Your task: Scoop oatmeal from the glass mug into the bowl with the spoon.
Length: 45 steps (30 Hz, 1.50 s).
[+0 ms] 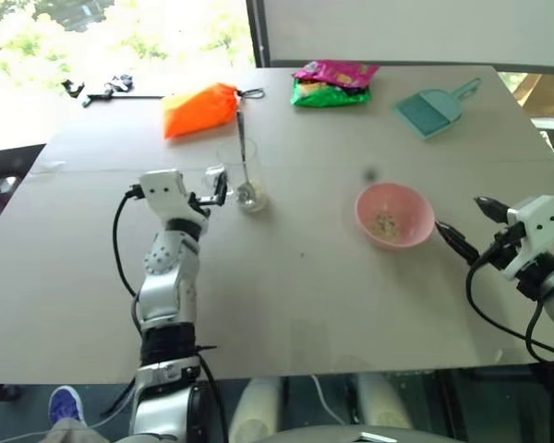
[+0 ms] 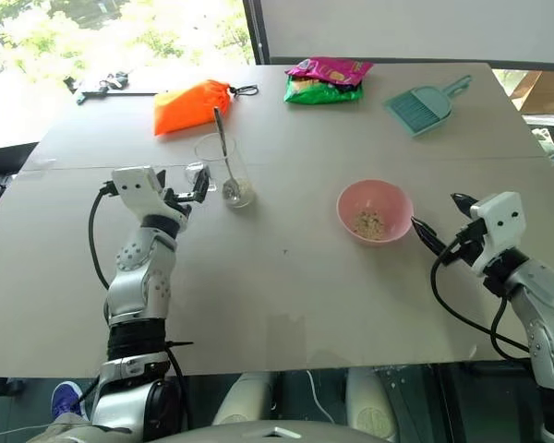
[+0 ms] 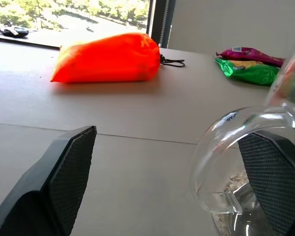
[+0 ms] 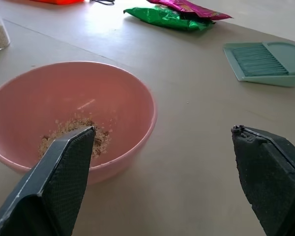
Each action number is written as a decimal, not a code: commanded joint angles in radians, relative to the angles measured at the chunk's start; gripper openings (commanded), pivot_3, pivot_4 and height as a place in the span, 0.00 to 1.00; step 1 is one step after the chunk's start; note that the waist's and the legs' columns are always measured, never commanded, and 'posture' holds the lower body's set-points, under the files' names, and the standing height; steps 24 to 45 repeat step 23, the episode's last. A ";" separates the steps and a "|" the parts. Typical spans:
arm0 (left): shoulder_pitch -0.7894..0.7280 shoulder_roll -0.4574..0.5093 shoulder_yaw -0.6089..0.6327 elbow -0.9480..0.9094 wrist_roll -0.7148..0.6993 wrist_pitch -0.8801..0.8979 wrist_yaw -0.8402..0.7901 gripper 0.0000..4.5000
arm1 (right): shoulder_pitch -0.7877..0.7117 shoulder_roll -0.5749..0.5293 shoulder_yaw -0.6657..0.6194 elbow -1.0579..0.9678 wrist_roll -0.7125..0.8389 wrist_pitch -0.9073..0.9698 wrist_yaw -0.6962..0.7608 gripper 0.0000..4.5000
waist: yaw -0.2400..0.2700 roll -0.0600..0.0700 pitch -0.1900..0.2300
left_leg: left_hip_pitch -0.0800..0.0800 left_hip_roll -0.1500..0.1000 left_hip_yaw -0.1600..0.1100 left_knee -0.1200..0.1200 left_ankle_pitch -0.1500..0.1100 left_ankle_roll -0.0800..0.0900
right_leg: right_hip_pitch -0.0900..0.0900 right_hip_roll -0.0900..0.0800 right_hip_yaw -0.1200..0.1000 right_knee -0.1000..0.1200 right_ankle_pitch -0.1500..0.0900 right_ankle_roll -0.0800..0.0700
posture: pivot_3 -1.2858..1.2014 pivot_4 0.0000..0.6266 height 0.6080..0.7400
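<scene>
A: Quick status. Landmark is the glass mug. Where's everything?

B: The mug stands upright on the table. The spoon stands in it, bowl end down, handle leaning out over the rim toward the orange bag. Some oatmeal sits at the mug's bottom.

A: Pink bowl?

B: The bowl is well apart from the mug, on the robot's right side. A small clump of oats lies in its bottom, so by my read at least one scoop landed.

A: Claws?

B: Left claw is just beside the mug at the handle side, spread wide and holding nothing. In the left wrist view the glass handle sits between the fingers, close to one pad, no squeeze. Right claw is far from the mug, just beside the bowl's outer edge, also spread wide and empty.

A: So done or not?

B: Looks near the end or between scoops. Spoon parked in the mug, both claws free. Oats left in the mug, so more scooping is possible. Can't tell how much counts as finished.

A: Clutter?

B: Snack packet and teal dustpan, both beyond the mug, far side of the table. Untouched.
</scene>
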 commanded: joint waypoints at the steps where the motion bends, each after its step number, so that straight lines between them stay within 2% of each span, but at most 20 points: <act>1: 0.088 0.040 0.003 -0.180 -0.061 0.064 -0.044 0.98 | 0.032 -0.020 -0.059 -0.048 0.018 -0.045 0.055 1.00 | -0.002 0.000 0.000 | 0.000 0.000 0.000 0.000 0.000 0.000 | 0.000 0.000 0.000 0.000 0.000 0.000 | 0.52 0.24 1.00; 7: 0.287 0.123 0.019 -0.408 -0.190 0.188 -0.147 0.98 | 0.135 -0.081 -0.115 -0.045 0.052 -0.069 0.210 1.00 | 0.002 0.000 0.000 | 0.002 0.001 0.000 -0.001 -0.001 0.001 | 0.003 0.000 0.000 -0.001 0.000 0.000 | 0.52 0.24 1.00; 11: 0.461 0.240 0.075 -0.532 -0.303 0.251 -0.284 0.98 | 0.211 -0.130 -0.203 0.008 0.070 -0.089 0.313 1.00 | 0.003 0.000 0.001 | 0.009 0.001 0.000 -0.003 -0.003 0.004 | 0.010 0.000 0.000 -0.003 0.000 0.000 | 0.52 0.24 1.00; 16: 0.632 0.391 0.175 -0.593 -0.407 0.296 -0.448 0.98 | 0.226 -0.177 -0.271 0.085 0.059 -0.102 0.374 1.00 | 0.004 0.001 0.001 | 0.033 0.004 0.003 -0.015 -0.003 0.005 | 0.031 0.001 0.001 -0.014 0.000 -0.001 | 0.52 0.24 1.00; 21: 0.685 0.456 0.198 -0.596 -0.446 0.307 -0.520 0.98 | 0.184 -0.198 -0.237 0.120 0.030 -0.111 0.387 1.00 | 0.004 0.001 0.001 | 0.035 0.005 0.003 -0.017 -0.003 0.005 | 0.034 0.002 0.001 -0.018 0.000 -0.001 | 0.52 0.24 1.00; 45: 0.688 0.465 0.198 -0.595 -0.447 0.306 -0.527 0.98 | 0.169 -0.196 -0.227 0.116 0.028 -0.100 0.384 1.00 | 0.005 0.001 0.001 | 0.034 0.005 0.003 -0.017 -0.003 0.005 | 0.034 0.002 0.001 -0.019 0.000 -0.001 | 0.52 0.24 1.00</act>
